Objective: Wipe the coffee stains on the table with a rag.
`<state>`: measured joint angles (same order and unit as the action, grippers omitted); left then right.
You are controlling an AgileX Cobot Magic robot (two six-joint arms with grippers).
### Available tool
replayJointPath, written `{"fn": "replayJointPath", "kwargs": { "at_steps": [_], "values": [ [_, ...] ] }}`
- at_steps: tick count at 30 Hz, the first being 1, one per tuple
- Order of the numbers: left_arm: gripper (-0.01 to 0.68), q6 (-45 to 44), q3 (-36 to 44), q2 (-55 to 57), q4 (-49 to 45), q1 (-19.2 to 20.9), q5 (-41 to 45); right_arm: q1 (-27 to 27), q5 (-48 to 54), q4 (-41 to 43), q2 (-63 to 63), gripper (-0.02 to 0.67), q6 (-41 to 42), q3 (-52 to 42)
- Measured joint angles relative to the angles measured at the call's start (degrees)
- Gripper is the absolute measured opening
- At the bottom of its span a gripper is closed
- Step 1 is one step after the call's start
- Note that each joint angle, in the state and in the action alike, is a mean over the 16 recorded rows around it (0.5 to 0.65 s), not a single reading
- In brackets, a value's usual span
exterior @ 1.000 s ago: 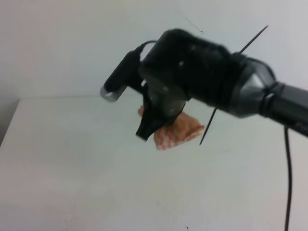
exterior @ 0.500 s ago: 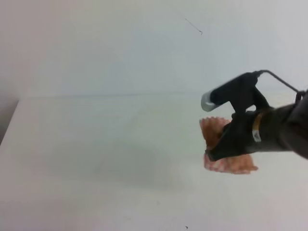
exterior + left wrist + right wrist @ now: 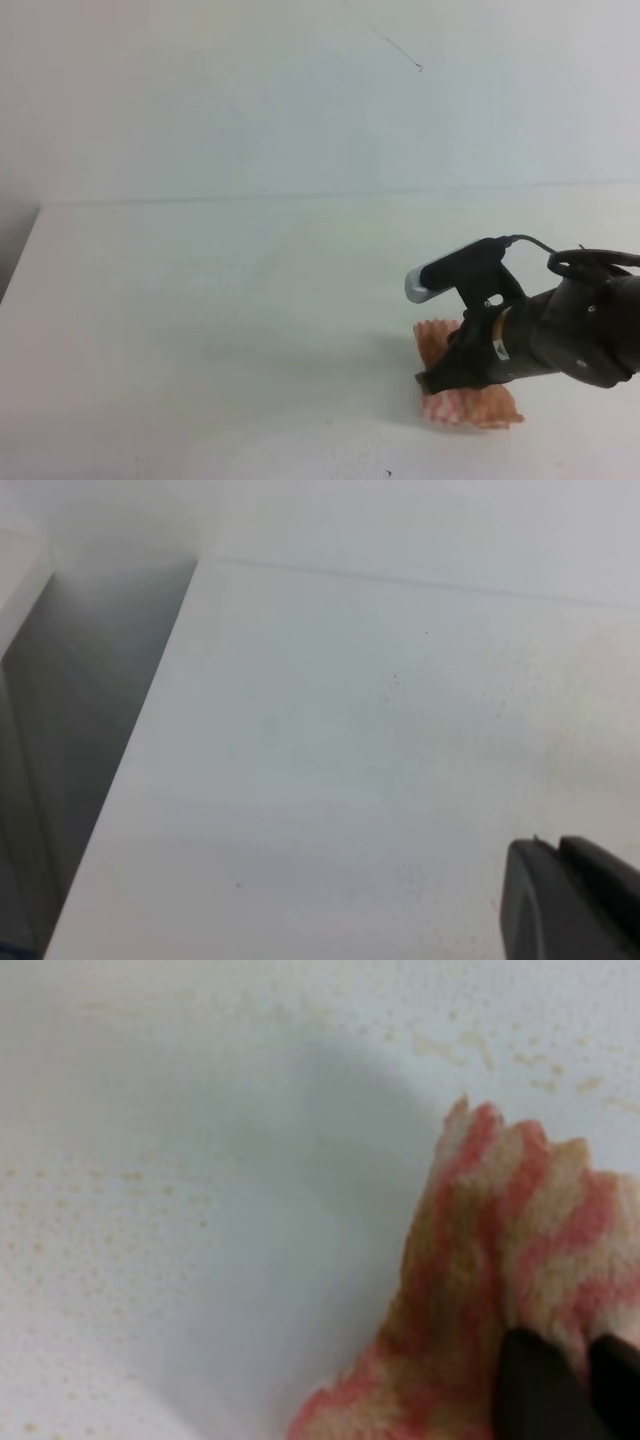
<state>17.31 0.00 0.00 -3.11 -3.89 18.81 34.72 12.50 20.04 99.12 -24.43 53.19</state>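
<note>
Lowering the bunched rag to the table, your right gripper pinches its middle to set it down.

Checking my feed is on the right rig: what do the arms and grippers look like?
Right arm: glossy black casing, a thin black cable looping over it, and a black stick-shaped camera with a silver tip on top. Right gripper has dark fingers. Of the left gripper, only black finger ends show.
</note>
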Motion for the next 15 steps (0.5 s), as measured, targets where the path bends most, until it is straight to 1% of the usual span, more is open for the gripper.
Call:
{"fn": "replayJointPath", "kwargs": {
  "at_steps": [5, 8, 11, 15],
  "values": [
    [0.000, 0.0, 0.0, 0.0, 0.0, 0.0, 0.0, 0.0, -0.2, -2.1, -0.7, 0.244, -0.1, 0.0],
    [0.000, 0.0, 0.0, 0.0, 0.0, 0.0, 0.0, 0.0, 0.0, -2.8, -3.2, 0.281, -0.1, 0.0],
    [0.000, 0.0, 0.0, 0.0, 0.0, 0.0, 0.0, 0.0, 0.6, -2.2, -7.5, 0.265, 0.0, 0.0],
    [0.000, 0.0, 0.0, 0.0, 0.0, 0.0, 0.0, 0.0, 2.2, 1.3, -15.5, 0.187, 0.1, 0.0]
  ]
}}
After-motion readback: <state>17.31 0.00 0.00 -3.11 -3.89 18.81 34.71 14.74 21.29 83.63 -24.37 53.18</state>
